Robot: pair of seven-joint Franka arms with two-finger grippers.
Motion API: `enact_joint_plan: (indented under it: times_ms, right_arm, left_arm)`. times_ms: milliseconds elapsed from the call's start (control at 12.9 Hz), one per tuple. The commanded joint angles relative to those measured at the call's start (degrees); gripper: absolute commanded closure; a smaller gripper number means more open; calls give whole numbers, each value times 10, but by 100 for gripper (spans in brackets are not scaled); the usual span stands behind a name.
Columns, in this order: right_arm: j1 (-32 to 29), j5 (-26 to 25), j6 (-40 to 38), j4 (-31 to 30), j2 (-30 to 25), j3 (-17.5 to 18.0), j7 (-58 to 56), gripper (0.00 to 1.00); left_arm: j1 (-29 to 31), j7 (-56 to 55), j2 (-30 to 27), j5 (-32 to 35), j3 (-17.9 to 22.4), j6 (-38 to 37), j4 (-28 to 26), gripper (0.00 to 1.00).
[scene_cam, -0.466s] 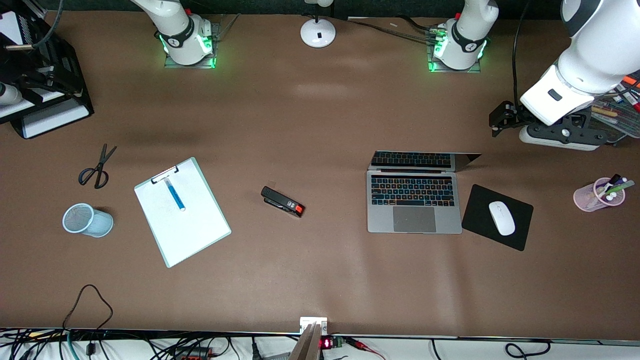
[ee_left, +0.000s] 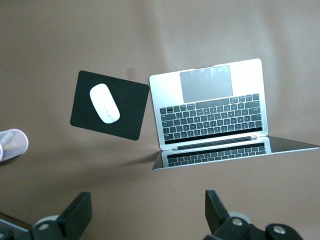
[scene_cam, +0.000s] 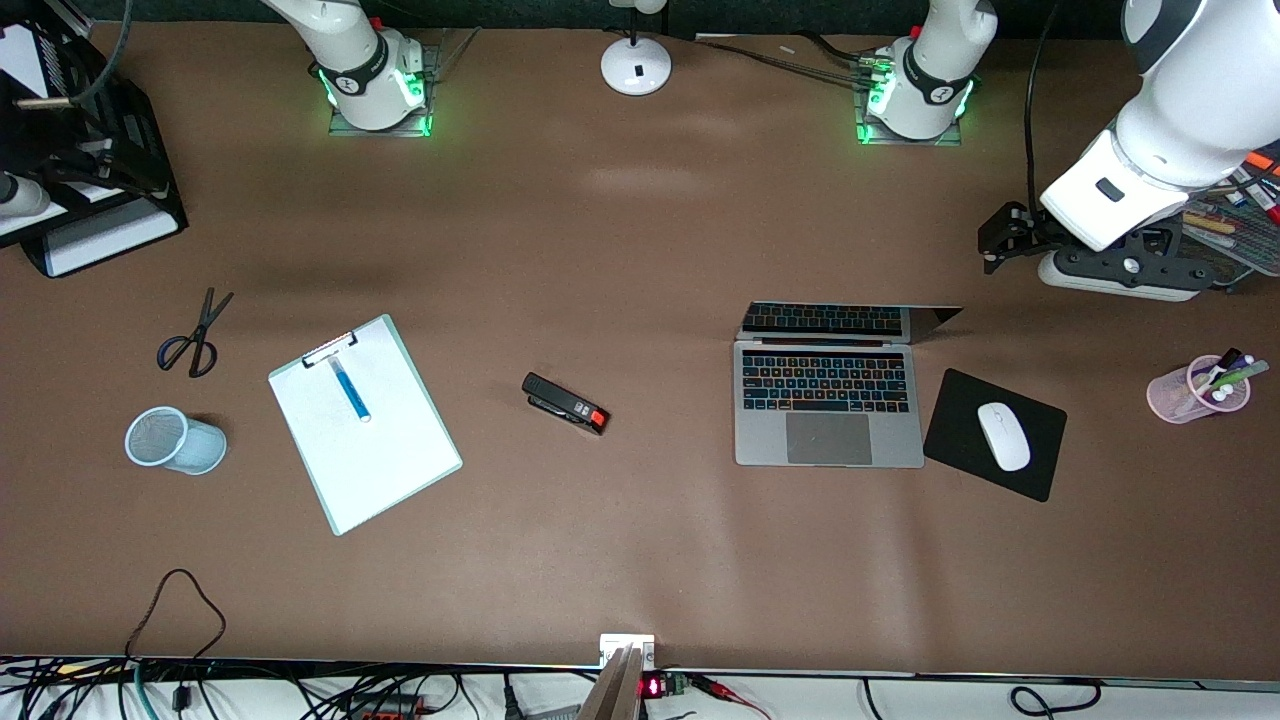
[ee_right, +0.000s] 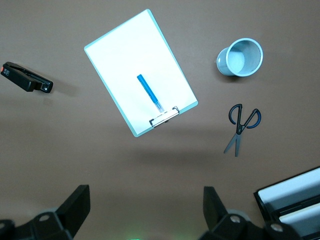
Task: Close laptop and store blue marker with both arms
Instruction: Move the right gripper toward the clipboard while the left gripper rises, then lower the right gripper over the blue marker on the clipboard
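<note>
Laptop open, blue marker on clipboard — both arms raised, nothing held.

Left gripper [ee_left: 145,215]: jaws spread wide, empty, high over bare desk [scene_cam: 640,250]; the laptop [scene_cam: 828,405] sits below them with lid up, mouse [scene_cam: 1003,436] on its black pad beside it. Right gripper [ee_right: 142,215]: jaws spread, empty; the blue marker [scene_cam: 350,390] lies on the white clipboard [scene_cam: 390,470] below them, apart from the blue cup [scene_cam: 175,440].

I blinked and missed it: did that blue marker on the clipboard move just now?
No. The blue marker lies on the clipboard just below its metal clip, same as half a second ago.
</note>
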Motion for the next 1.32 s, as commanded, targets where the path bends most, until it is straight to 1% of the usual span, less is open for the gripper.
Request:
enact_joint_plan:
  times_ms: [0, 78, 233, 466, 544, 622, 777, 855, 933, 1010, 1088, 1166, 1244]
  right_arm:
    - [-9, 2, 1, 2, 32, 2, -2, 0]
    - [-8, -3, 9, -5, 43, 2, -2, 0]
    - [-8, -3, 58, -26, 65, 2, -4, 0]
    - [-7, -3, 177, -112, 72, 3, -10, 0]
    - [-4, -3, 196, -126, 80, 4, -12, 0]
    - [2, -3, 201, -125, 95, 6, -30, 0]
    - [5, -2, 239, -125, 134, 7, -115, 0]
    - [3, 3, 261, -123, 161, 7, -176, 0]
    - [2, 4, 292, -124, 187, 7, -211, 0]
    - [2, 4, 314, -123, 205, 7, -229, 4]
    - [5, 5, 336, -123, 224, 8, -235, 7]
    - [5, 4, 359, -123, 240, 8, -237, 10]
    - [6, 2, 371, -122, 256, 9, -242, 13]
  left_arm:
    - [-3, 5, 0, -1, 4, -12, 11, 0]
    - [-3, 5, 0, -2, 4, -12, 12, 0]
    - [-4, 5, 7, -1, 2, -13, 13, 0]
    - [-4, 5, 18, -3, 1, -20, 14, 0]
    - [-4, 5, 21, -8, 1, -24, 14, 0]
    - [-4, 5, 30, -8, 2, -24, 14, 0]
    - [-4, 5, 45, -9, 2, -30, 17, 0]
    - [-4, 12, 50, -9, 2, -31, 25, 0]
    - [-6, 11, 62, -8, 2, -31, 42, 0]
    - [-4, 10, 80, -9, 2, -34, 62, 9]
    - [-5, 9, 86, -8, 2, -68, 74, 49]
    - [-4, 9, 87, -9, 1, -110, 79, 80]
    - [-4, 6, 86, -9, 1, -132, 73, 94]
